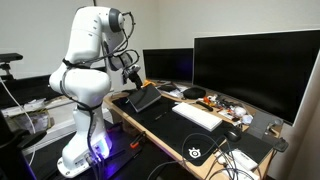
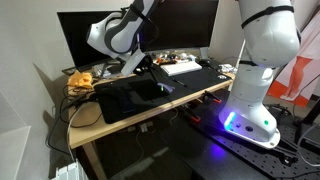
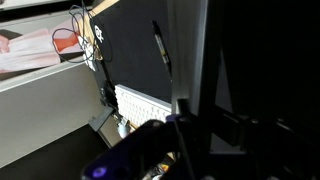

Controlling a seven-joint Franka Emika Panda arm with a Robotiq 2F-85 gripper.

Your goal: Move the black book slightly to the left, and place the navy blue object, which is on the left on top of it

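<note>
The Robotiq gripper (image 1: pixel 134 80) is at the left end of the wooden desk (image 1: pixel 262 150), and its fingers look pinched narrowly on the upper corner of the black book (image 1: pixel 148 98), though at this distance the grip itself is hard to make out. The book stands tilted, with its high edge at the gripper and its low edge on the long black desk mat (image 1: pixel 170 128), just beside the white keyboard (image 1: pixel 197 115) and in front of the smaller monitor (image 1: pixel 168 64). The wrist view is largely the dark book, with the keyboard (image 3: pixel 140 105) showing past it.
</note>
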